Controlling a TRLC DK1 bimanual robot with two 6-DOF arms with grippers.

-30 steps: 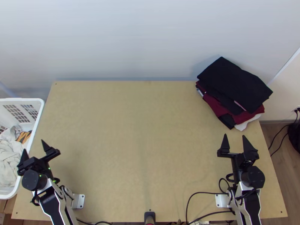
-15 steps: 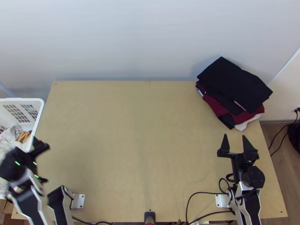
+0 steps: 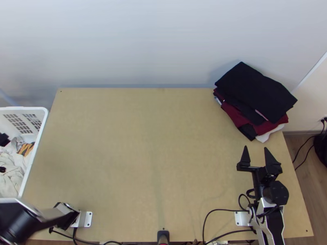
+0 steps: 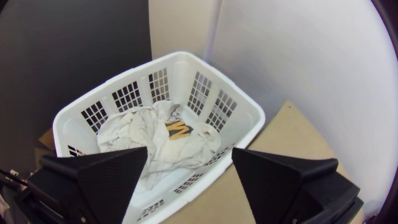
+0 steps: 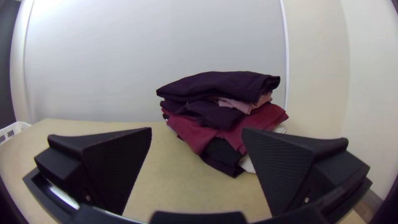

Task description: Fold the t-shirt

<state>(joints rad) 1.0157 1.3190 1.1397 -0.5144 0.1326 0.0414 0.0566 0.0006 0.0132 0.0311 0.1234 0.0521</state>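
Note:
My left gripper [image 3: 3,154] is at the far left edge in the top view, over the basket. In the left wrist view the left gripper [image 4: 190,149] stands open, with nothing between its fingers. Bunched white cloth with an orange-and-black patch [image 4: 179,130] lies in the white basket [image 4: 182,54]; whether it is a t-shirt, I cannot tell. My right gripper [image 3: 255,148] is above the table's right side, below the folded pile in the picture. In the right wrist view the right gripper [image 5: 197,129] is open and holds nothing.
A pile of folded dark, maroon and white clothes [image 3: 255,92] sits at the table's far right corner. The wooden table [image 3: 143,155] spreads between the arms, with a pale wall [image 3: 143,45] behind it. Cables [image 3: 212,212] lie near the right base.
The left arm has swung left from the table's left edge, its gripper now over the basket. The right arm, the pile and the visible white cloth look unmoved.

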